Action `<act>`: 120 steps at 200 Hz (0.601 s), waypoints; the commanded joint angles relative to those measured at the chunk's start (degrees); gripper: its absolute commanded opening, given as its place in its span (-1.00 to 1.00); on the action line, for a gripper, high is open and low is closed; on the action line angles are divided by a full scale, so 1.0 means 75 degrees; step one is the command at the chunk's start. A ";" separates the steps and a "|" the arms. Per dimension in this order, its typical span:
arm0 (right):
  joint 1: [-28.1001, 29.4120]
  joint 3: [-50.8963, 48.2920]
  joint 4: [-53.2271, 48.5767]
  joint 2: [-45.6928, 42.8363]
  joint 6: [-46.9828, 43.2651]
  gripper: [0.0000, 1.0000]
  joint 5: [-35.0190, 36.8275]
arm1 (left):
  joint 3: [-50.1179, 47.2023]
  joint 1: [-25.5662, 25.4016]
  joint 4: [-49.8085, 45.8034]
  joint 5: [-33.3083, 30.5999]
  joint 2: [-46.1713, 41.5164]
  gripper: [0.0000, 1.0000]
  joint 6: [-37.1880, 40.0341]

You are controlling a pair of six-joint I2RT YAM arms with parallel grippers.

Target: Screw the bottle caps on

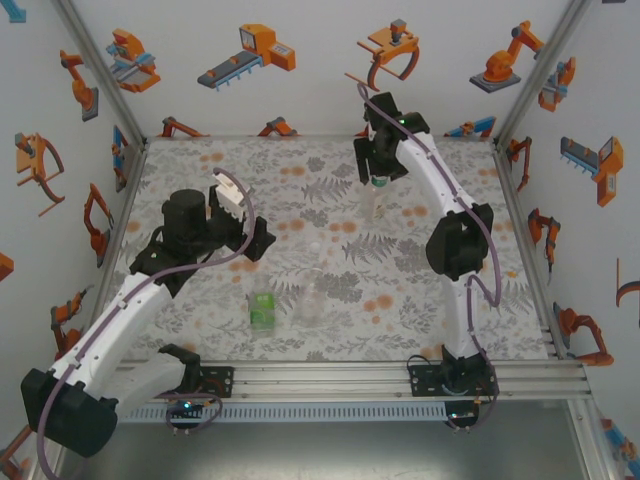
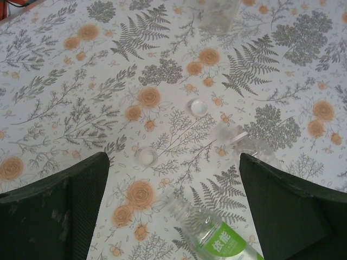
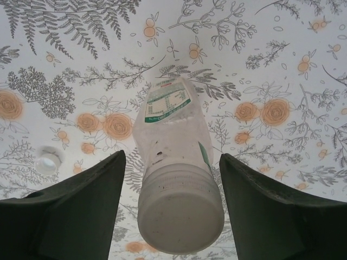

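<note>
Overhead view of a desk (image 1: 200, 165) covered by a fern-and-flower print, with two robot arms reaching in from the 6 o'clock edge. There are three bottles and three caps. The tall bottle (image 1: 375, 200) stands upright at about 1 o'clock from the desk's middle. The green bottle (image 1: 263, 308) stands at about 7 o'clock and the clear bottle (image 1: 310, 300) at about 6 o'clock, just beside each other. In the right wrist view, the right fingers (image 3: 76, 216) are apart and straddle the top of the tall bottle. On that bottle sits one pale cap (image 3: 181, 211). A sliver of print shows between the cap and the finger at 9 o'clock; the finger at 3 o'clock is very close, and contact cannot be told. In the left wrist view, the left fingers (image 2: 54, 211) are spread wide above the desk holding nothing. Two loose caps lie flat there, apart from each other: a white cap (image 2: 198, 107) towards 12 o'clock and a see-through cap (image 2: 145, 156) at about 10 o'clock from the green bottle's neck. The green and clear bottles' necks look uncapped.
</note>
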 commanded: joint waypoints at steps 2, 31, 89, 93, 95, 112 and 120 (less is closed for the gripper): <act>-0.0048 0.0699 -0.0423 -0.0232 0.0027 0.35 0.0087 | -0.0112 0.0042 0.0502 0.0042 -0.0128 0.94 -0.0281; -0.0049 0.0990 -0.0718 -0.0655 0.0075 0.35 0.0013 | 0.0476 -0.0062 -0.0103 -0.0789 0.0451 0.98 -0.0766; -0.0037 -0.1791 0.0407 -0.3050 0.0512 0.34 -0.0111 | 0.1474 -0.1840 -0.1340 -0.2711 0.1609 0.84 -0.1650; -0.0037 -0.2018 0.0510 -0.3220 0.0558 0.34 -0.0100 | 0.1534 -0.1932 -0.1432 -0.2740 0.1684 0.83 -0.1857; -0.0032 -0.2130 0.0544 -0.3310 0.0577 0.34 -0.0113 | 0.1579 -0.1966 -0.1484 -0.2742 0.1739 0.84 -0.1962; -0.0037 -0.3057 0.0855 -0.3989 0.0780 0.34 -0.0154 | 0.1949 -0.2294 -0.2096 -0.2880 0.2263 0.84 -0.2665; -0.0040 -0.3459 0.0967 -0.4285 0.0867 0.33 -0.0207 | 0.2036 -0.2461 -0.2277 -0.3051 0.2456 0.82 -0.2944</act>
